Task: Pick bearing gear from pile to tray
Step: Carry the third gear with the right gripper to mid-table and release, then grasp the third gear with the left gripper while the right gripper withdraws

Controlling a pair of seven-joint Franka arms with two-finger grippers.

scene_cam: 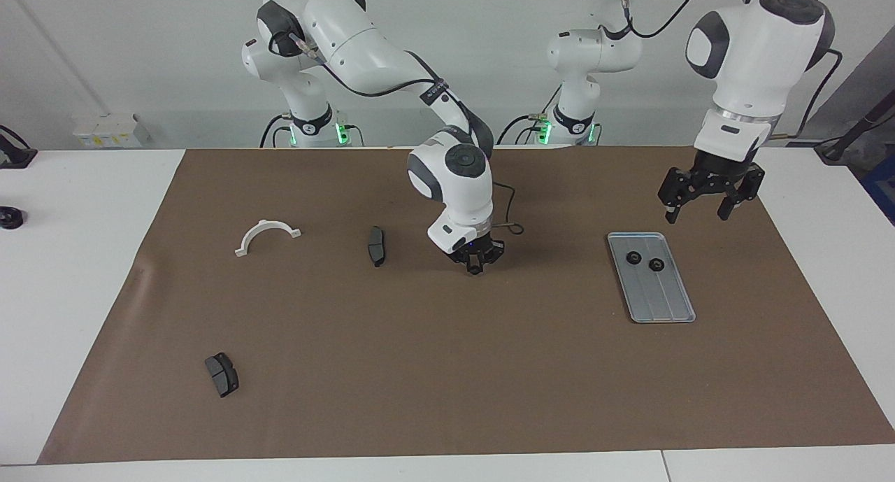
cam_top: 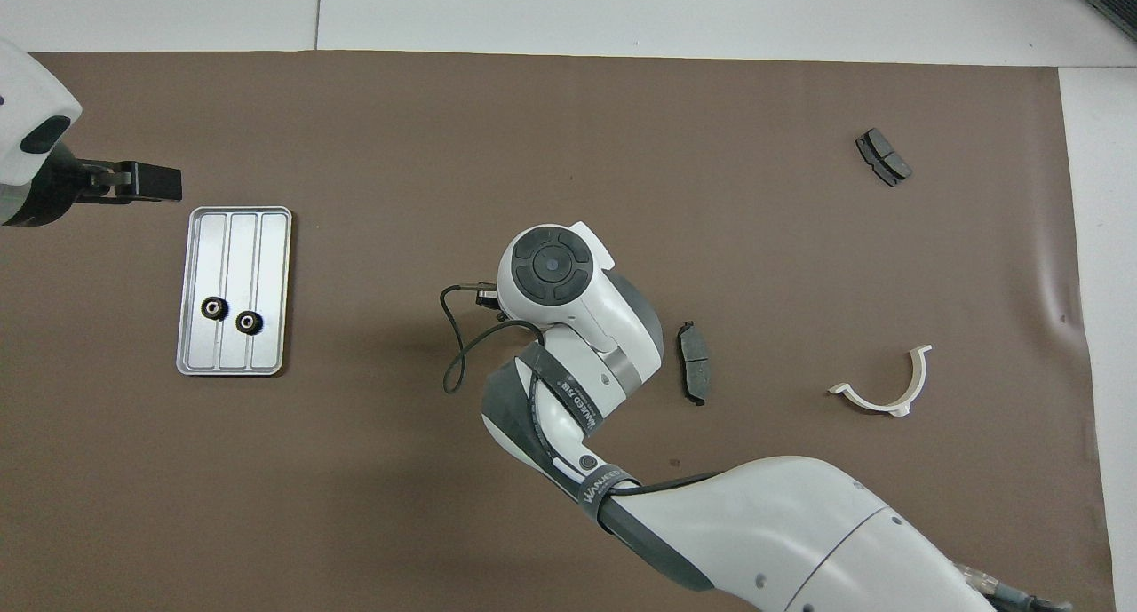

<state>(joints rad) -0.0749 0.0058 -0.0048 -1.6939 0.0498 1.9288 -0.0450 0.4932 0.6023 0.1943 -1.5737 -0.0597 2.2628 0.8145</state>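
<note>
- I see two small black ring gears (scene_cam: 644, 261) lying in the silver grooved tray (scene_cam: 664, 303), right of frame centre
- Left gripper (scene_cam: 705, 199): fingers apart, empty
- Right gripper (scene_cam: 476, 266): can't tell

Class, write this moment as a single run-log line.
tray: two gears on it | left claw: open, empty, raised near tray | right claw: low over mat, mid-table

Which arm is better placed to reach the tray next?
Left, probably: the left claw hangs open over the mat by the tray; the right claw is low over mid-mat near a brake pad.
</note>
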